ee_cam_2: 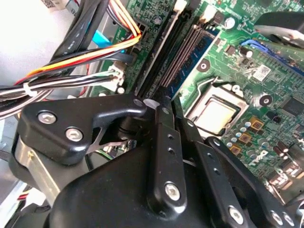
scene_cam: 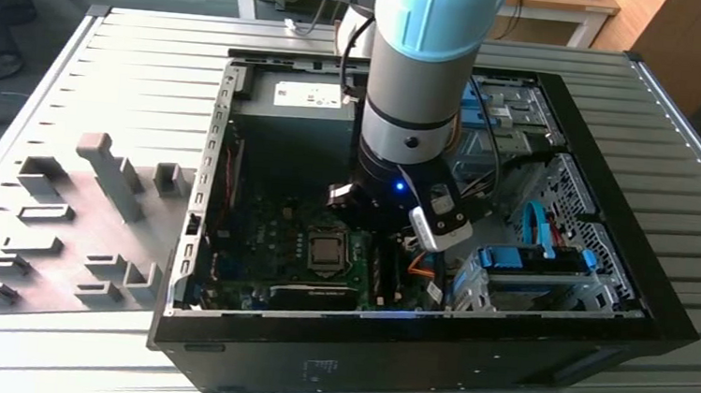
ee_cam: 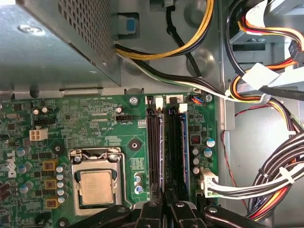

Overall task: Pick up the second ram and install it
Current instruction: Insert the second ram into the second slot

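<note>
Claw [ee_cam: 164,209] clamped on second ram [ee_cam: 172,142] (on edge), lengthwise along motherboard [ee_cam: 95,123] slots.

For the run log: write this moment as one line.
arm: inside PC case | pincer: over memory slots beside processor | memory stick: upright in slot, at fingertips | grip: unclear

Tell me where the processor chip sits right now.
The chip sits in its socket on the motherboard. In the first wrist view the RAM slots run beside it; in the exterior view it lies just to the left of the arm's tool.
</note>
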`<state>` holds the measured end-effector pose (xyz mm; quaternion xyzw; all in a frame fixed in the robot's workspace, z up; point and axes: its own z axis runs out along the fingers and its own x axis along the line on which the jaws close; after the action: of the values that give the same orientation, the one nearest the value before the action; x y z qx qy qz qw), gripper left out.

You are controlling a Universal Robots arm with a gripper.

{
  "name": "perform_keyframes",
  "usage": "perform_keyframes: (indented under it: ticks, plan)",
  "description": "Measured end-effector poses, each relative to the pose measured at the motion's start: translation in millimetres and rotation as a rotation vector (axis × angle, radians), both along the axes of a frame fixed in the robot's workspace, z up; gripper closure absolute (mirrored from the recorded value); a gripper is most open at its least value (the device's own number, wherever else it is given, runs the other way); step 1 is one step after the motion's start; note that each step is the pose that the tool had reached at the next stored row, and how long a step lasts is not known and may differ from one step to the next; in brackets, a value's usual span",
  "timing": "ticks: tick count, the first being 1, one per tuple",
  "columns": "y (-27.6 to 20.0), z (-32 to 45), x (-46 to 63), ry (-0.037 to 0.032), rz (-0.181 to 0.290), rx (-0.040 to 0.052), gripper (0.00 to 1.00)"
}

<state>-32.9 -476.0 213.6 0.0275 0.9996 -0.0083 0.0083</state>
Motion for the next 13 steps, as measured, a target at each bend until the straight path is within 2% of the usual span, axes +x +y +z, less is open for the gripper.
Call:
perform_keyframes:
  ticks: [13]
  plan:
    - [3.7, -1.2, 1.4, -0.0002, 0.035, 0.0005, 0.86]
